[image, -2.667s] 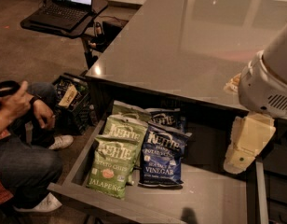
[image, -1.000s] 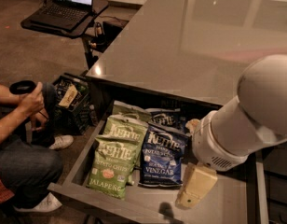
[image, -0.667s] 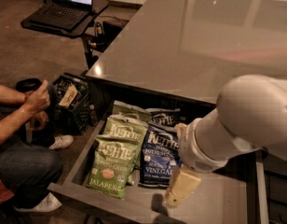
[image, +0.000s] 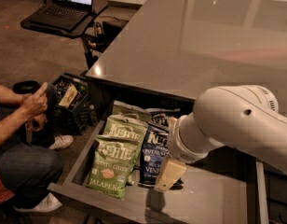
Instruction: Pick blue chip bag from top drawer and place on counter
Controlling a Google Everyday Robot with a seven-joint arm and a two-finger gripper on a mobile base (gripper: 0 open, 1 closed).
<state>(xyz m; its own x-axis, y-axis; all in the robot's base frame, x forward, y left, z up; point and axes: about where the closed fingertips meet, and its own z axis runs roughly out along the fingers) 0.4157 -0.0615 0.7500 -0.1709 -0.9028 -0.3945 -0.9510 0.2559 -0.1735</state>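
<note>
Counter (image: 204, 45): large flat top, dark grey and glossy, with pale reflections and a thin edge; it fills the picture from 11 to 2 o'clock.
Top drawer (image: 213, 199): pulled out under the counter edge; wide shallow grey tray with a smooth flat bottom and low straight walls.
Blue chip bag (image: 152, 158): dark navy, shiny and crinkled; it lies flat in the drawer, near its middle. White letters "VINE" are readable low on it, and the rest is partly covered.
Green bags (image: 113, 164): three light green glossy bags at 9 o'clock of the blue bag, overlapping, touching its side. They read "KETTLE", and the front one reads "JALAPEÑO".
Gripper (image: 167, 175): cream-coloured blocky plastic piece, over the bottom edge of the blue bag, at its 5 o'clock corner. It is fully open and does not hold the bag; I cannot tell if it touches it.
Arm (image: 236, 118): thick, white, rounded smooth shell, entering from 3 o'clock.
Laptop (image: 64, 3): black, open on a small stand at 11 o'clock.
</note>
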